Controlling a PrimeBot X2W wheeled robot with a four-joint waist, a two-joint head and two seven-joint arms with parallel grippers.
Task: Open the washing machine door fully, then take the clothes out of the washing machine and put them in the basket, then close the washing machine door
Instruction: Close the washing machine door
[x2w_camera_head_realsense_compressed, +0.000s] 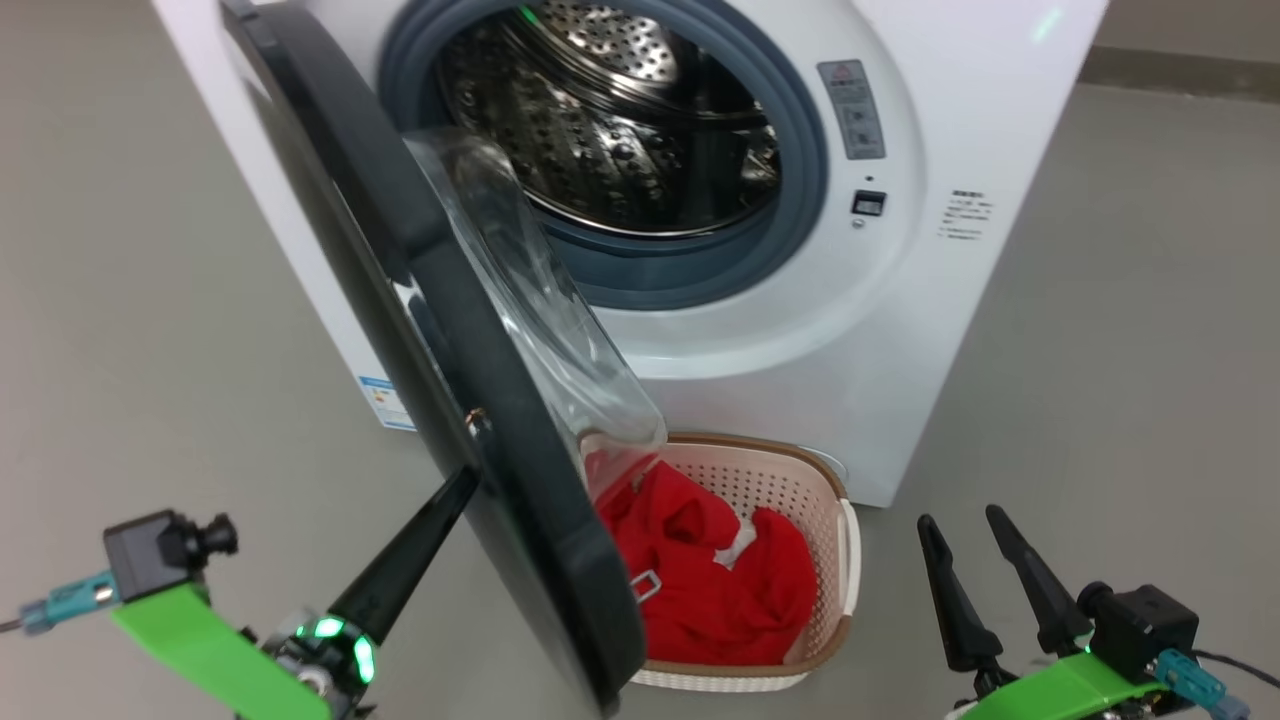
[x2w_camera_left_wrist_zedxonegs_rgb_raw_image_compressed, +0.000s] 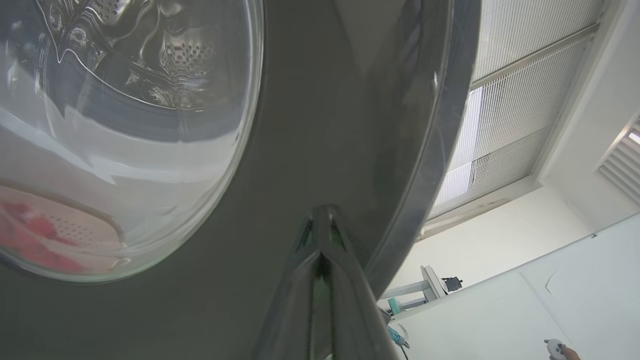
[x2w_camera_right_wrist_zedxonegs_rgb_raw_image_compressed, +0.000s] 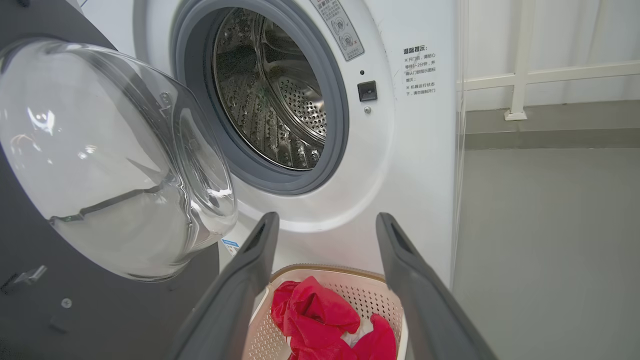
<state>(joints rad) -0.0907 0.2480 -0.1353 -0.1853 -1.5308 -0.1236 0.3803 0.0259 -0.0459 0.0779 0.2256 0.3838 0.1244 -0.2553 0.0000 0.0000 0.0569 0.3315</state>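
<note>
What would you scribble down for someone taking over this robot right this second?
Left pincer: shut, tips against the outer face of the washing machine door.
Right pincer: open and empty, hovering to the right of the basket.
Things: the door stands partly open. The drum looks empty as far as can be seen. The red clothes lie in the basket, which sits on the floor at the foot of the washing machine, partly under the door's window.
Done: door opened, clothes moved to the basket.
Left: push the door shut.
</note>
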